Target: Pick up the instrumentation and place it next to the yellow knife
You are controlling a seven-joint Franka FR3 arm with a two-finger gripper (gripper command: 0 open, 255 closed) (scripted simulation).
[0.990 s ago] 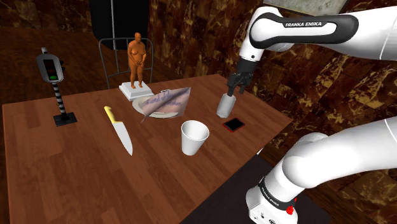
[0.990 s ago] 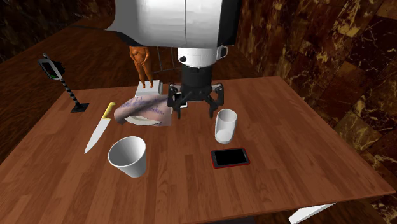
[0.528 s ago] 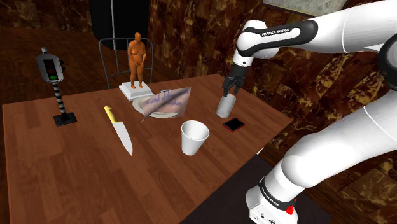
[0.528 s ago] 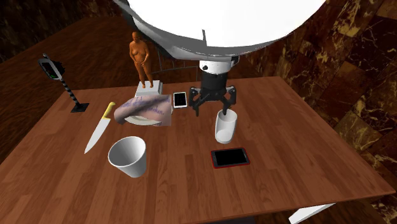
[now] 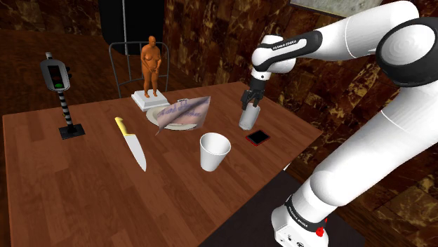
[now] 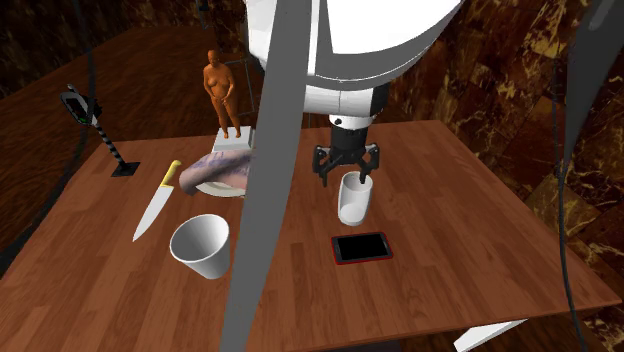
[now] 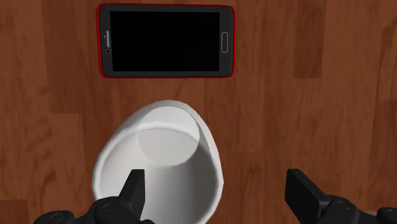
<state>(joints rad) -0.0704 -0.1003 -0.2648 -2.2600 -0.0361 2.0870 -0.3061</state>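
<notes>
The instrument (image 5: pixel 55 74) is a grey box with a green display on a black-and-white striped pole with a black foot. It stands upright at the table's far left corner in the shoulder view (image 6: pixel 77 105). The yellow-handled knife (image 5: pixel 130 143) lies flat between it and the plate (image 6: pixel 157 199). My gripper (image 5: pixel 248 99) hangs far from both, just above a tall white cup (image 5: pixel 248 117). It is open (image 7: pixel 217 184), with one finger over the cup's rim (image 7: pixel 159 159) and nothing held. In the second exterior view the gripper (image 6: pixel 346 178) hovers over the same cup (image 6: pixel 354 198).
A red-edged black phone (image 7: pixel 167 41) lies beside the tall cup (image 5: pixel 257 137). A wider white cup (image 5: pixel 214 151) stands nearer the front. A plate with a patterned cloth (image 5: pixel 179 112) and an orange figurine (image 5: pixel 149 67) on a white base sit at the back. A chair stands behind the table.
The gripper has slid toward the shoulder view's left and a little lower, ending over the tall white cup. The arm's upper links have swung across the second exterior view. Objects have not moved.
</notes>
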